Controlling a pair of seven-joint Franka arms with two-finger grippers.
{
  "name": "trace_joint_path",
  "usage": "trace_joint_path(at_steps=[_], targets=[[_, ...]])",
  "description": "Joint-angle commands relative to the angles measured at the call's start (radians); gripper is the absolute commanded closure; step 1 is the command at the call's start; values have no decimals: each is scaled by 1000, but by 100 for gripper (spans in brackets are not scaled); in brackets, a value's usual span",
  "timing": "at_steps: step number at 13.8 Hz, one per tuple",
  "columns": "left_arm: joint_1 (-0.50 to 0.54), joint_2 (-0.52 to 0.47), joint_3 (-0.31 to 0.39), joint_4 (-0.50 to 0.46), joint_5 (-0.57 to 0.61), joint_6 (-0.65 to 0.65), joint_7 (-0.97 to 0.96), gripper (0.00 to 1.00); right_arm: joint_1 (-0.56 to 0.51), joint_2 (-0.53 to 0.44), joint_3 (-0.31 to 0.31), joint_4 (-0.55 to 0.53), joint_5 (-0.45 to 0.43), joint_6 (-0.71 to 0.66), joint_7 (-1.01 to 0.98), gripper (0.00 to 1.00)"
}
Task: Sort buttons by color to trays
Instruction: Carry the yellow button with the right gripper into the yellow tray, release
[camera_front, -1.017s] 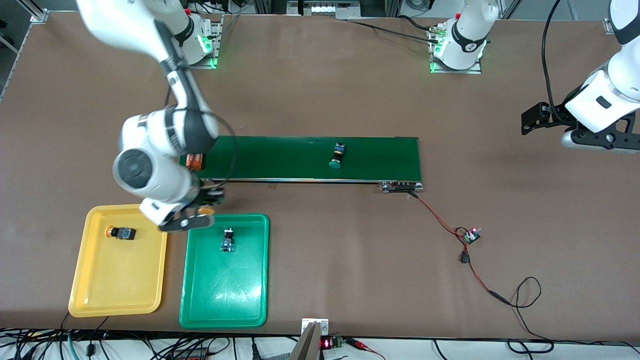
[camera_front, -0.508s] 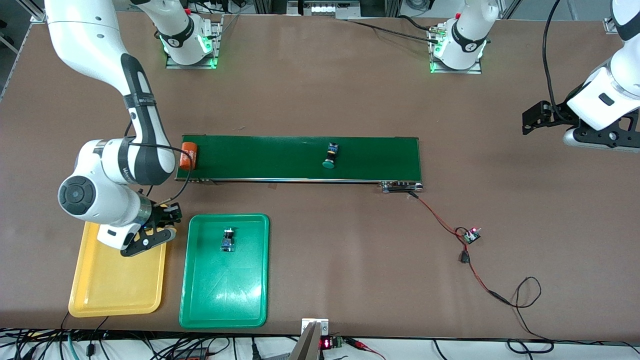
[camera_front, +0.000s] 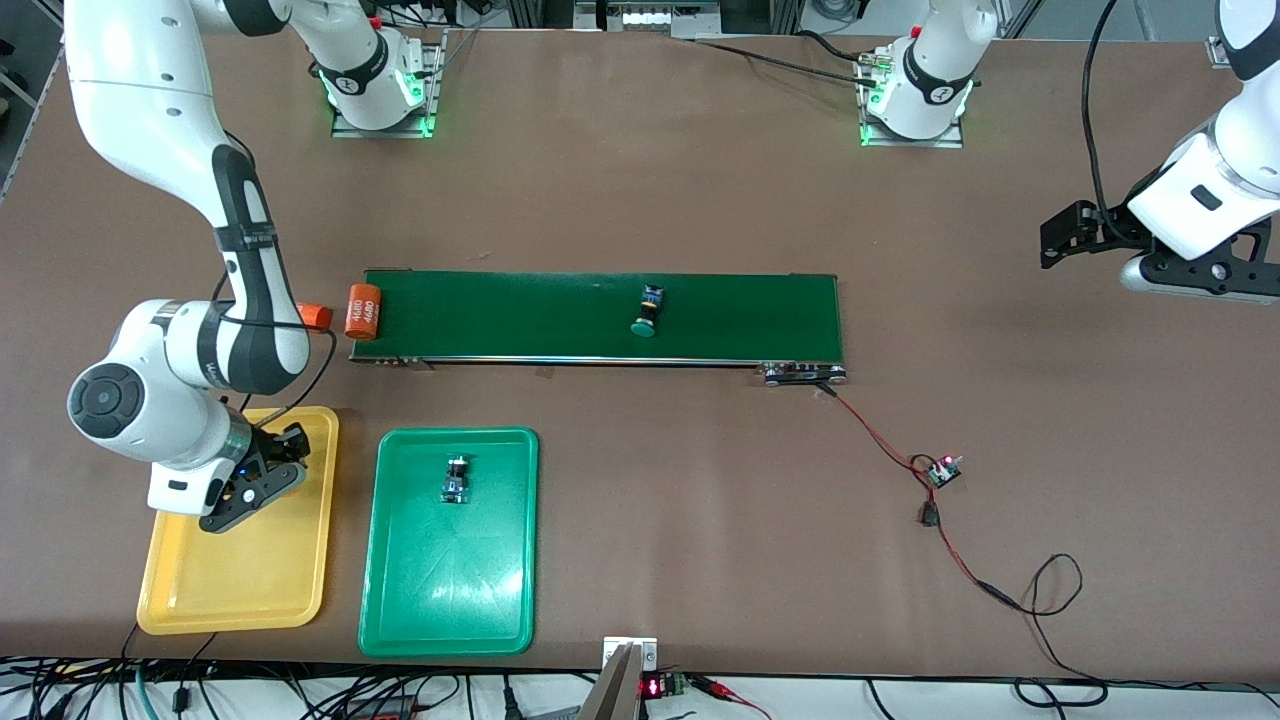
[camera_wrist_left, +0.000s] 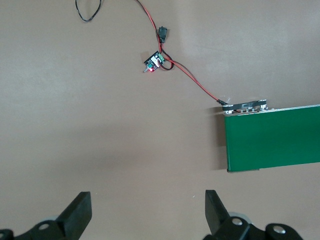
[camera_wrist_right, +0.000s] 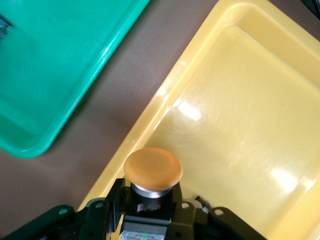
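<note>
The right gripper (camera_front: 262, 484) is gripping a yellow-orange button (camera_wrist_right: 152, 170) over the yellow tray (camera_front: 235, 590). The left gripper (camera_wrist_left: 145, 217) is waiting, jaws wide, over bare table (camera_wrist_left: 100, 130).

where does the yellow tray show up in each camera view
Front view: the yellow tray lies near the camera at the right arm's end of the table, partly under the right gripper.
Left wrist view: not in it.
Right wrist view: the yellow tray fills most of the picture, below the held orange-capped button.
Shared landmark: the green tray beside it shows in the front and right wrist views.
</note>
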Motion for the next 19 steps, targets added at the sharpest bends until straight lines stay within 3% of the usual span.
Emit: trace_joint_path(at_steps=[1,6,7,8,10,13,19], targets=[[3,0,-8,19,17,-22,16,0,-9,48,16,23,-12,75,-32,100],[3,0,-8,19,15,-22,7,0,-30,91,21,-5,-5,179,-166,98],[3,0,-7,19,15,-22,9,0,-33,91,21,-8,-3,180,-173,73],[3,0,-7,19,15,-22,9,0,-33,88,23,-8,3,175,-162,1],[3,0,-8,19,15,-22,7,0,-24,76,26,-8,12,155,-159,0],[3,0,-8,19,15,-31,7,0,-18,24,24,0,95,-13,-84,0],[3,0,-7,19,15,-32,7,0,48,-100,26,0,97,-221,176,0]])
